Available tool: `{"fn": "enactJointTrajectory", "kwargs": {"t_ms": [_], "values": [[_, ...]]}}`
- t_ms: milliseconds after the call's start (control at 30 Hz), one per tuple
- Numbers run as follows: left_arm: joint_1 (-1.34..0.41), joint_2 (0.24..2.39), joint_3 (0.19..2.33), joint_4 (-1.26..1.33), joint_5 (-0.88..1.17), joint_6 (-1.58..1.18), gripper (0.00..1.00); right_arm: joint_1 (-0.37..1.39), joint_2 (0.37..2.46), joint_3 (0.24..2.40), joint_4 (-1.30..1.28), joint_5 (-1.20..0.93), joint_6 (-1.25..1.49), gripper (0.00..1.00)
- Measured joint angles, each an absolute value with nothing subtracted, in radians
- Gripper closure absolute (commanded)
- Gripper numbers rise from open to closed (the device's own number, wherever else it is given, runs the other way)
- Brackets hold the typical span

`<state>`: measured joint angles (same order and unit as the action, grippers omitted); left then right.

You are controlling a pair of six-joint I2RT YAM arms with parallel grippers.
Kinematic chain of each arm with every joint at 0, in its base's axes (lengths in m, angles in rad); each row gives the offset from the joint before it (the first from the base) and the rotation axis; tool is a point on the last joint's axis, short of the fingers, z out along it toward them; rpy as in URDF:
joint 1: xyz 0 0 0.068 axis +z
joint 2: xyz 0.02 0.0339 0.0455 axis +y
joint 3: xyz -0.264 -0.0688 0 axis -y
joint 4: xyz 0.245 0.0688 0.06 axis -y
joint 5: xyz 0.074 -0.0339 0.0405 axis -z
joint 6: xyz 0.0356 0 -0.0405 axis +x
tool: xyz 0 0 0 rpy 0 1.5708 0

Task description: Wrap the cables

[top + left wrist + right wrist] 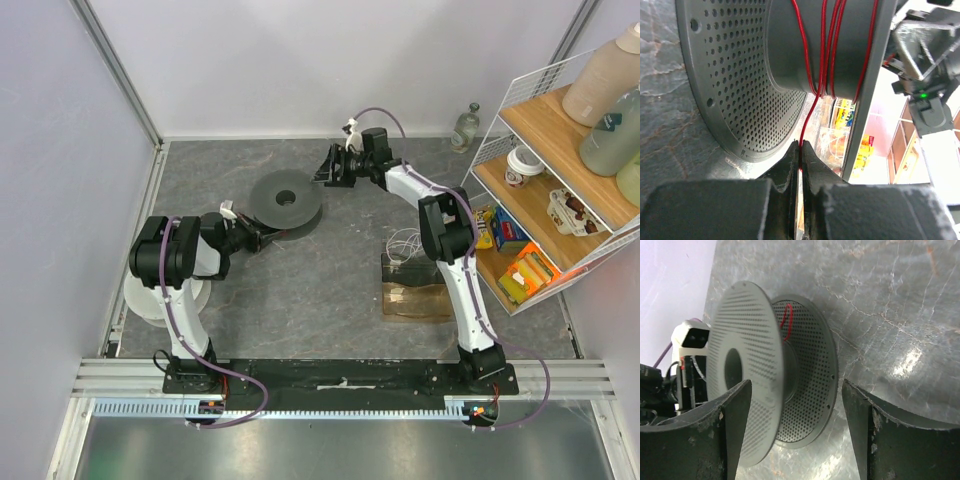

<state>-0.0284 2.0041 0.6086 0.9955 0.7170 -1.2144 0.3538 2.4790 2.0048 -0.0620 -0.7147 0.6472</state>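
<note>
Left pincer (pixel 800 150) is clamped narrow on the thin red wire (pixel 822 50), pinching it just below the hub of the grey perforated plastic spool (pixel 740 75). Several turns sit on the hub and the strand runs straight from the jaws up onto it. My read: it's held taut so the turns lie tight and don't spring loose. The spool appears to lie on one flange, left of centre on the grey marbled desk (pixel 340 290). Right pincer (pixel 796 385) is spread wide and holds nothing. It faces the spool edge-on from the far right side with both flanges framed between its fingers, likely positioned to grab or turn the spool, but I can't tell if it touches. The white wire shelf (pixel 505 150) at right carries bottles and coloured boxes, with labels too small to read. No legible writing on the spool or arms.
</note>
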Motion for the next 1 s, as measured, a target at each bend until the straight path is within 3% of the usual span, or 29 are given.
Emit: {"fn": "enactJointTrajectory", "kwargs": {"t_ms": [100,233,367,500,633,1000], "values": [[-0.028,2.004,0.609,1.001,0.718,-1.214,0.93,0.364,2.557,2.053,-0.069,-0.744,0.664,0.23],[-0.028,2.015,0.609,1.005,0.72,-1.214,0.93,0.37,2.584,2.059,-0.011,-0.801,0.73,0.4],[-0.028,2.024,0.614,1.005,0.726,-1.215,0.94,0.375,2.584,2.024,0.108,-0.826,0.806,0.46],[-0.028,2.027,0.621,1.007,0.727,-1.215,0.94,0.378,2.574,1.917,0.252,-0.861,0.923,0.65],[-0.027,2.036,0.624,1.01,0.727,-1.216,0.95,0.378,2.499,1.796,0.327,-0.865,0.976,0.97],[-0.024,2.094,0.688,1.037,0.725,-1.233,0.95,0.363,2.289,1.379,0.57,-0.744,1.215,1.0]]}}
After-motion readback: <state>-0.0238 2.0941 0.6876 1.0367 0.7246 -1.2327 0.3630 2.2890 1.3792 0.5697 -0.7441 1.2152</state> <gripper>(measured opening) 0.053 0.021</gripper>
